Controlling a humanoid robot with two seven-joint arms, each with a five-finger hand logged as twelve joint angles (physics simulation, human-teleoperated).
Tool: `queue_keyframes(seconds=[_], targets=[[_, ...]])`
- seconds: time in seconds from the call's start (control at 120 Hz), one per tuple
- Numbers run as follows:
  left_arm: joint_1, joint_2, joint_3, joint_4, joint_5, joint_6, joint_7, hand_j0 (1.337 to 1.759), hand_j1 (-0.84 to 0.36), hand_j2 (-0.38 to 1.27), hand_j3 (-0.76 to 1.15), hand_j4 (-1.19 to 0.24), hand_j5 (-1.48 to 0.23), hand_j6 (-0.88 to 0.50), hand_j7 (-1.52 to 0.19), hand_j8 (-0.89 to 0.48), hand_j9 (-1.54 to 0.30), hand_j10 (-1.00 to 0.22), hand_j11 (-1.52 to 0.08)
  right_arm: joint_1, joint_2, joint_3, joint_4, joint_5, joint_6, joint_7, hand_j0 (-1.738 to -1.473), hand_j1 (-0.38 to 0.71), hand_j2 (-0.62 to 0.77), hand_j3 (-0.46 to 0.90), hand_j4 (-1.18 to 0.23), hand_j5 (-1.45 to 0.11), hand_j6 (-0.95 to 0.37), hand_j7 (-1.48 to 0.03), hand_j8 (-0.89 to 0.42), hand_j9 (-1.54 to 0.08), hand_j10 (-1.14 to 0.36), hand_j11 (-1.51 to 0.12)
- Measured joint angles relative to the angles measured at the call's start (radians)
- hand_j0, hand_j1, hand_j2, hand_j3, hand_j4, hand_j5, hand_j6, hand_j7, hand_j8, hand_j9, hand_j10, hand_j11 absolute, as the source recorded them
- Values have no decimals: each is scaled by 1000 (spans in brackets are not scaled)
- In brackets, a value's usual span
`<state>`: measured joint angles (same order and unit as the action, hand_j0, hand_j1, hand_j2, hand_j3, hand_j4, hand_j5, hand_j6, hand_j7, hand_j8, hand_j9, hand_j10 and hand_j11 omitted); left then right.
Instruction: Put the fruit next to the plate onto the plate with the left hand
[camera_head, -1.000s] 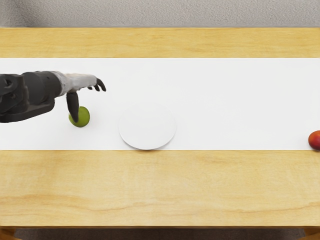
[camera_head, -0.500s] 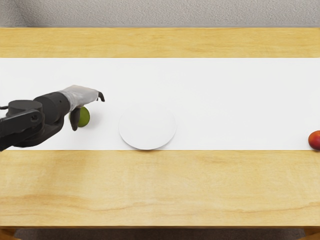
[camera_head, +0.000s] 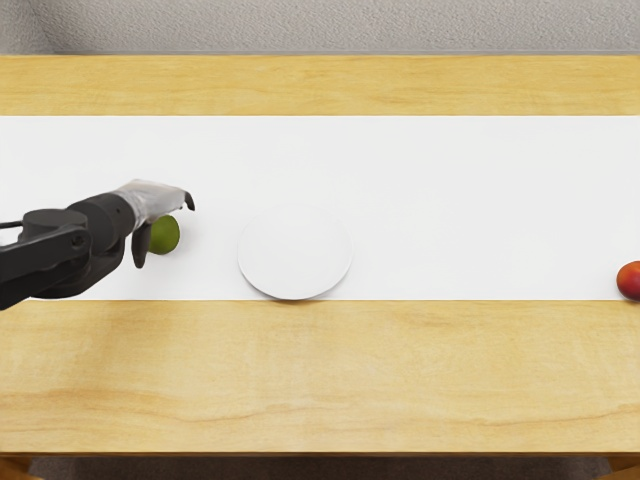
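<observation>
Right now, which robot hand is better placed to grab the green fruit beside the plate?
The left robot hand: it sits right over the green fruit, just left of the plate. No right arm is in view.

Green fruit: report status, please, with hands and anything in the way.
Left hand over the green fruit, grasp not confirmed; right hand out of view. Fruit on white runner, left of the plate, not on it. Nothing between fruit and plate.
</observation>
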<state>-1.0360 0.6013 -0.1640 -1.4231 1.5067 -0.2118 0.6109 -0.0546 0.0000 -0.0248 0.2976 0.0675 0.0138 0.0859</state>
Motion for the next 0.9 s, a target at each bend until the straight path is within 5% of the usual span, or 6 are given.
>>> queue_keyframes(seconds=[0.592, 0.9], targets=[[7, -8, 22, 11, 1, 6, 0, 1658, -72, 74, 0, -357, -460, -358, -460, -358, -459, -357, -459, -1, 0, -1, 0, 0, 0, 0, -1658, -305, -8, 0, -36, -47, -36, -47, -36, -47, -36, -47], [10, -8, 25, 12, 1, 4, 0, 1655, -204, 104, 0, -530, -691, -429, -690, -410, -696, -527, -696, -1, 0, -1, 0, 0, 0, 0, -1658, -305, -8, 0, -36, -47, -36, -47, -36, -47, -36, -47]])
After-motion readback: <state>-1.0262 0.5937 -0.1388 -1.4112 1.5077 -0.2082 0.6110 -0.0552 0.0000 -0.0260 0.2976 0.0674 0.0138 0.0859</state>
